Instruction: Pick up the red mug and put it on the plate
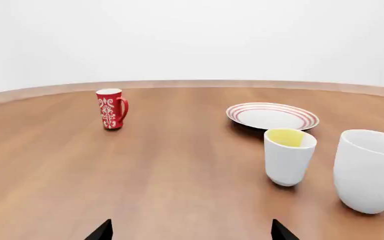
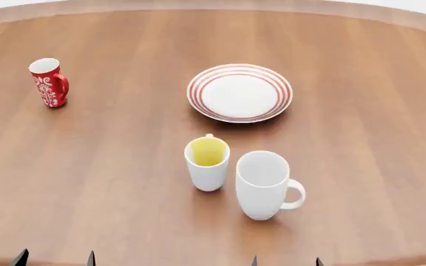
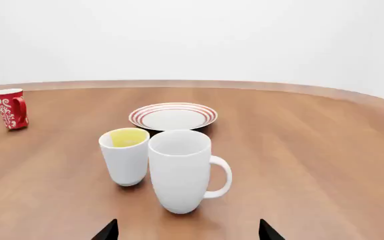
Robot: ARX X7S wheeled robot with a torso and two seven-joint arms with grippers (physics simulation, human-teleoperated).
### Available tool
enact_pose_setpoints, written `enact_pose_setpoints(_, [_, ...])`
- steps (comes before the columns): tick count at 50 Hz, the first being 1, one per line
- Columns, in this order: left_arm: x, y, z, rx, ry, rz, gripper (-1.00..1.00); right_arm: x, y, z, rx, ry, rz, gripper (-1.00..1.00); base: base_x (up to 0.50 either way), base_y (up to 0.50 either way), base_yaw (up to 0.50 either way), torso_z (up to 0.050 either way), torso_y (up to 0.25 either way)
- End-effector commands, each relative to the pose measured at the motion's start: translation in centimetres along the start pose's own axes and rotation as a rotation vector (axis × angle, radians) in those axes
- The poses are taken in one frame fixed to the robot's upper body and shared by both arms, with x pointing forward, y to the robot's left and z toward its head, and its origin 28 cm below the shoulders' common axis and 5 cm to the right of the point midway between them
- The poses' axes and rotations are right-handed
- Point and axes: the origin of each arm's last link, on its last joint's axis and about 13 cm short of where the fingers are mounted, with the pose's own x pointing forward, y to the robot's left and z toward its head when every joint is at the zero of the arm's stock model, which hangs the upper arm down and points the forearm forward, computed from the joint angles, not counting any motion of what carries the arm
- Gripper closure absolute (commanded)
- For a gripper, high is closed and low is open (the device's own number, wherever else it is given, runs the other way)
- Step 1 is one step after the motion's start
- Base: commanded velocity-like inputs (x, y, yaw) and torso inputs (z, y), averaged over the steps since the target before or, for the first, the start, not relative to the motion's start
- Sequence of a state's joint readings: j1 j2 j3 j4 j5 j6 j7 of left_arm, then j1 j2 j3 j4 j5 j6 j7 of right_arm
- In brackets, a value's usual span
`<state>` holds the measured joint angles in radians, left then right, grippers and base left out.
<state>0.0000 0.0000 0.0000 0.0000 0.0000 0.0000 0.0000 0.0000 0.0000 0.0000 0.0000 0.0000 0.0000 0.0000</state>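
Plainly, the likeliest slip is a reaching arm clipping the white yellow-lined mug (image 2: 207,163) or large plain white mug (image 2: 263,184) standing near the red-ringed white plate (image 2: 239,92). Both grippers, left gripper (image 1: 190,231) and right gripper (image 3: 187,231), are spread and hold nothing; the small red floral mug (image 2: 49,82) stands upright, well apart, far left.

A large round table of reddish-brown wood (image 2: 109,183) with a fine lengthwise grain fills the scene. Its curved far edge carries a paler, lighter-toned band along the rim. Beyond the table stands a plain, featureless off-white wall (image 1: 192,35), slightly darker toward the near-table line. Lighting is soft and even; short, faint shadows fall on the tabletop. Floor not visible in any view.
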Motion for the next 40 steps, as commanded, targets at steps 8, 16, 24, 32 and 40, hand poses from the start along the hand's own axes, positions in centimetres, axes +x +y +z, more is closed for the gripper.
enact_pose_setpoints(8, [0.1, 0.1, -0.2, -0.006, 0.007, -0.002, -1.00, 0.1, 0.1, -0.1, 0.000, 0.006, -0.003, -1.00, 0.00, 0.00, 0.00, 0.000, 0.000])
enact_pose_setpoints(16, [0.1, 0.0, -0.2, -0.007, 0.008, -0.005, -1.00, 0.1, 0.0, -0.2, 0.010, 0.016, 0.001, -1.00, 0.00, -0.30, 0.00, 0.000, 0.000])
enact_pose_setpoints(24, [0.1, -0.1, -0.5, -0.010, 0.015, -0.010, -1.00, 0.2, 0.1, -0.4, -0.005, 0.022, -0.008, -1.00, 0.00, -0.43, 0.00, 0.000, 0.000])
enact_pose_setpoints(32, [0.2, 0.0, -0.3, -0.011, 0.018, -0.011, -1.00, 0.1, 0.1, -0.2, -0.002, 0.033, 0.001, -1.00, 0.00, 0.00, 0.00, 0.000, 0.000])
enact_pose_setpoints(40, [1.3, 0.4, 4.7, 0.001, 0.000, -0.047, -1.00, 1.3, 0.0, 4.8, 0.008, 0.058, 0.033, -1.00, 0.00, 0.00, 0.00, 0.000, 0.000])
